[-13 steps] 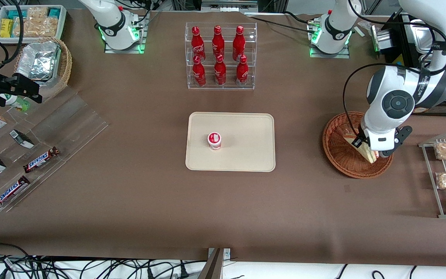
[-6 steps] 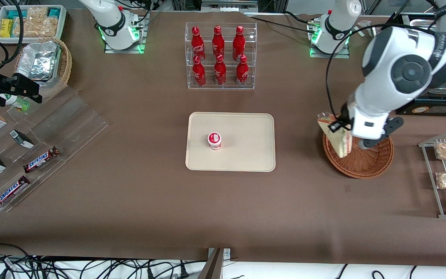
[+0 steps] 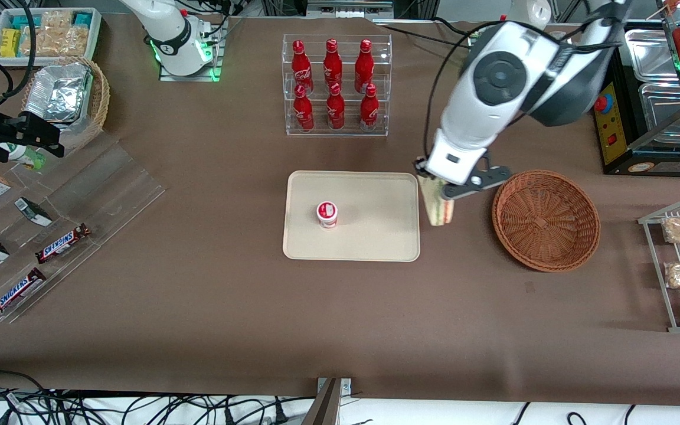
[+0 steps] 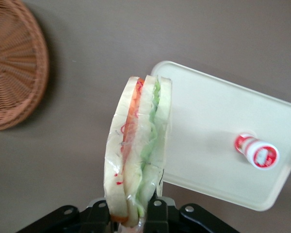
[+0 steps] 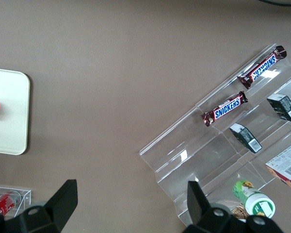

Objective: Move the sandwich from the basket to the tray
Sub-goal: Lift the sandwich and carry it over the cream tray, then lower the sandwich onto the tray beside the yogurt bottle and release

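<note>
Currently noted: one hand (image 3: 438, 192) raised above the worktop (image 3: 340, 319), between the tray (image 3: 375, 236) and the basket (image 3: 543, 219), just beside the tray's edge on the working arm's end. Clenched on one sandwich (image 3: 439, 209), gripped at its upper part; wedge hanging downward, clear of the basket and not yet over the tray proper. Seen in the wrist view: hand (image 4: 132, 213) closed on the sandwich (image 4: 138, 150), three bread layers with pink-red and green filling under clear wrap, its tip overlapping the tray (image 4: 208, 126) corner in line of sight; height above the tray cannot be told.

Basket (image 4: 12, 63): one, round, reddish-brown wicker, nothing inside.

Tray: one, cream, flat on the worktop, carrying one small white cup (image 3: 327, 214) with a red lid rim, upright, toward the parked arm's end of the tray. Same cup (image 4: 258, 153) visible from the wrist.

Farther from the front camera than the tray: one clear rack (image 3: 336, 85) with six red bottles, two rows of three.

Toward the parked arm's end: one tan wicker basket (image 3: 99, 97) holding foil packs, one white bin (image 3: 95, 26) of snacks, one clear stepped display (image 3: 110, 183) with two Snickers bars (image 3: 62, 243) and two small dark boxes (image 3: 33, 211).

Toward the working arm's end: one wire rack (image 3: 667, 260) with bagged snacks, count not determinable.
</note>
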`<state>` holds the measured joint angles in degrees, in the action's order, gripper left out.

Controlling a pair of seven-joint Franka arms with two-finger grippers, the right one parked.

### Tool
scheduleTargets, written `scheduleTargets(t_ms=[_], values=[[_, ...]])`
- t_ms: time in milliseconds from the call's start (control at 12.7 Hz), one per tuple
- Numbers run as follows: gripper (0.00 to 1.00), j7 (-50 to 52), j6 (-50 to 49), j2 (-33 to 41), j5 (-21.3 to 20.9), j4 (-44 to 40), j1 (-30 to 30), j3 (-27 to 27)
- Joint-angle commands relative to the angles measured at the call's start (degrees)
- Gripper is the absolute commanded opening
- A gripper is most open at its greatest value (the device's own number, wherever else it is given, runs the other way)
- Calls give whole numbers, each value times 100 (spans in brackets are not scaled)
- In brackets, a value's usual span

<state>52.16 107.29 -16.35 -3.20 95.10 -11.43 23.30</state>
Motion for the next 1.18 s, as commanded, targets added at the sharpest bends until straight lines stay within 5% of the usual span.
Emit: scheduleTargets(t_ms=[0,472,1102], values=[[24,-30,343,-411,-259,-194,-446,-19],[24,927,1408,-1325,-1454,-71,-1063,-28],[24,1359,2032,-1537,-2141,482,-984,-54]])
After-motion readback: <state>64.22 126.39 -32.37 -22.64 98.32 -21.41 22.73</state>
